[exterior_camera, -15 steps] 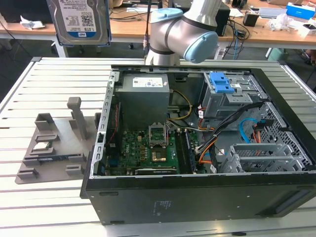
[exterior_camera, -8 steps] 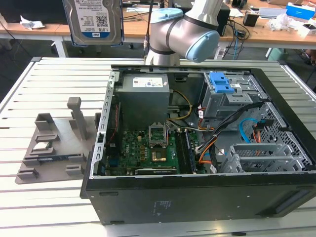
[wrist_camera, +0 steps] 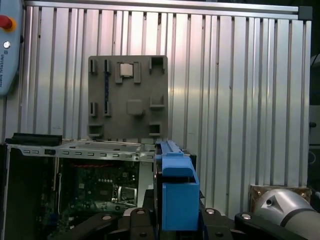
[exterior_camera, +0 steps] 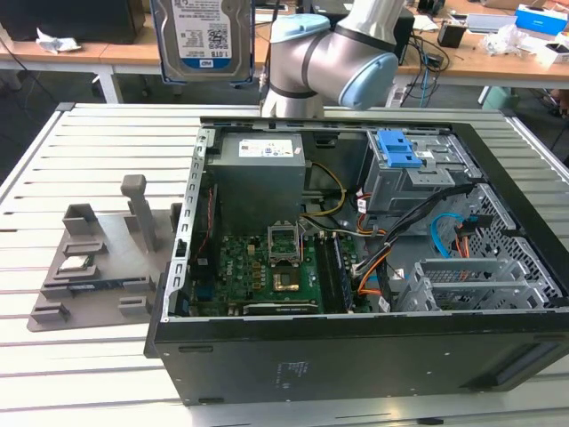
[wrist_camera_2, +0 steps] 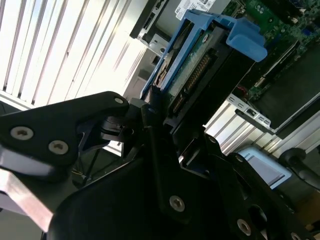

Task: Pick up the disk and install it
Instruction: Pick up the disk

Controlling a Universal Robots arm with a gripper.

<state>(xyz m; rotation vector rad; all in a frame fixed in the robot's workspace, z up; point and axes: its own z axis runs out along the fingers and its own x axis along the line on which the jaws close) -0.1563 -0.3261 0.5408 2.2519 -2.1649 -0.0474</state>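
Clamping one flat silver hard drive in its blue plastic carrier bracket, the disk (wrist_camera_2: 192, 65), the black gripper (wrist_camera_2: 172, 117) had its fingers pressed against the disk's two broad faces in the second wrist view. The disk (exterior_camera: 203, 40) hung upright in the air at the top of the exterior view, label facing the camera, above the far side of the table and clear of everything on it. One grey-and-pale-blue robot arm (exterior_camera: 329, 62) curved away just beside it. Below stood one open black computer case (exterior_camera: 356, 356) with one green motherboard (exterior_camera: 267, 276) and one bare blue ribbed latch (exterior_camera: 397, 149) on its drive bay. Toward the exterior view's left lay one grey moulded fixture plate (exterior_camera: 107, 258) carrying one small square silver chip (exterior_camera: 76, 263). Both rested on one slatted metal table (exterior_camera: 107, 151).
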